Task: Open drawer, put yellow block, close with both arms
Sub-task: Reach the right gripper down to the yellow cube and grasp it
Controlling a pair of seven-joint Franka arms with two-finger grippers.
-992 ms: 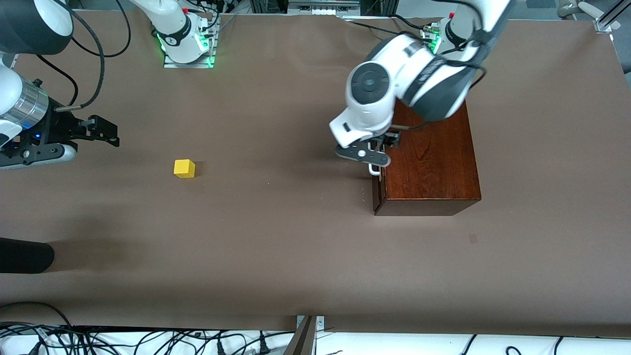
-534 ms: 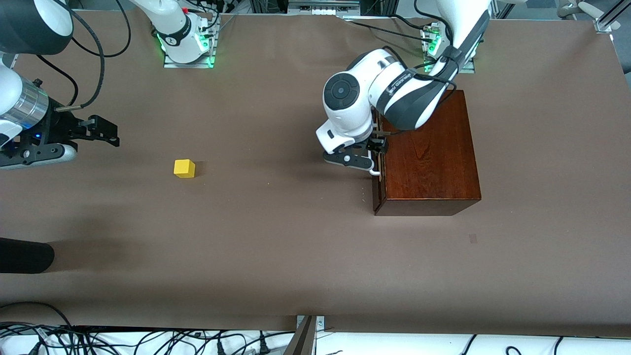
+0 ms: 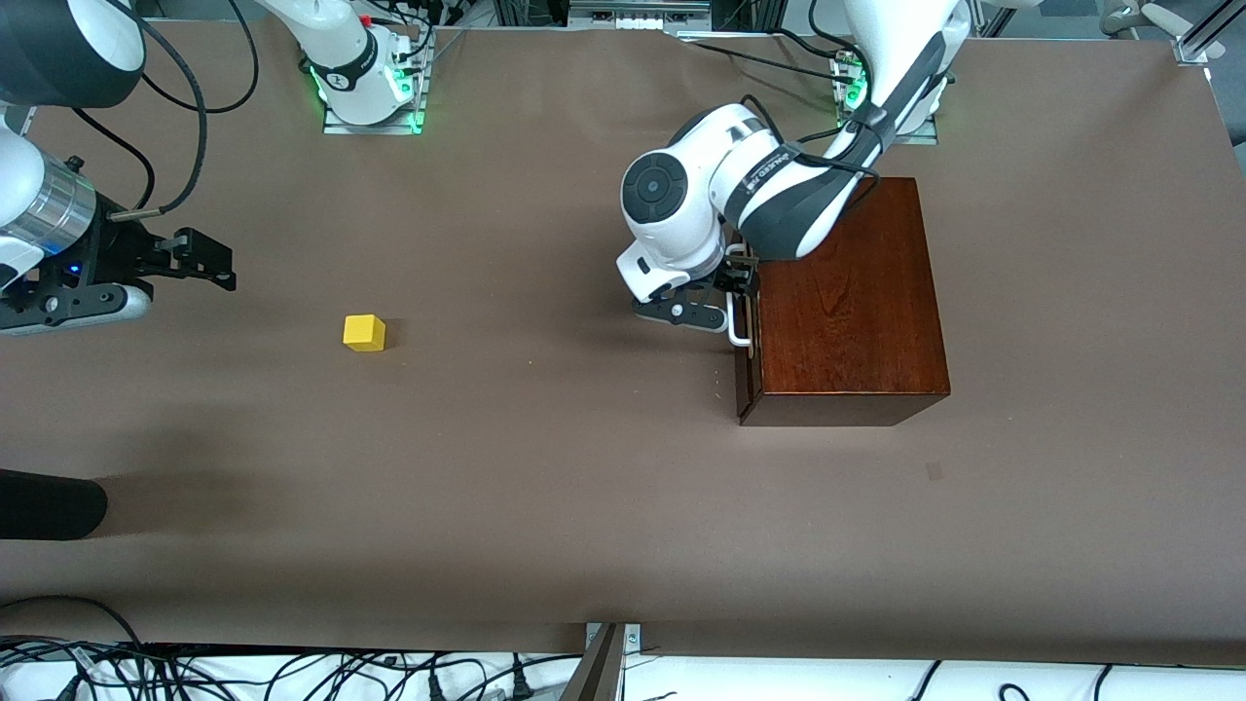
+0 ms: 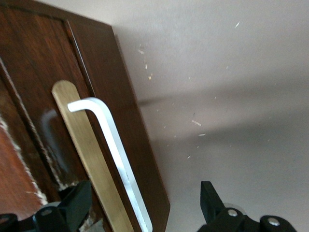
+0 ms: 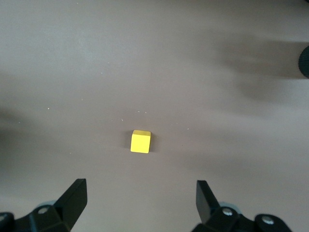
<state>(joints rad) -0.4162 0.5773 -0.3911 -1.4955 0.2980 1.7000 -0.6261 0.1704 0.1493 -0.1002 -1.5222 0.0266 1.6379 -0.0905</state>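
The mahogany box (image 3: 847,312) stands toward the left arm's end of the table with its drawer shut. The drawer's dark front (image 4: 120,130) carries a white bar handle (image 3: 740,326), also in the left wrist view (image 4: 116,154). My left gripper (image 3: 735,292) is open at the drawer front, its fingers (image 4: 72,205) standing to either side of the handle without closing on it. The yellow block (image 3: 364,332) lies on the table toward the right arm's end, and shows in the right wrist view (image 5: 140,141). My right gripper (image 3: 200,263) is open and empty, waiting in the air near the block.
The brown table (image 3: 545,467) spreads wide between the block and the box. A dark rounded object (image 3: 49,503) lies at the table's edge at the right arm's end. Cables (image 3: 292,672) run along the edge nearest the front camera.
My left arm has come down and drawn back from over the box, bringing its gripper to the drawer's handle. The right arm and the yellow block have not moved.
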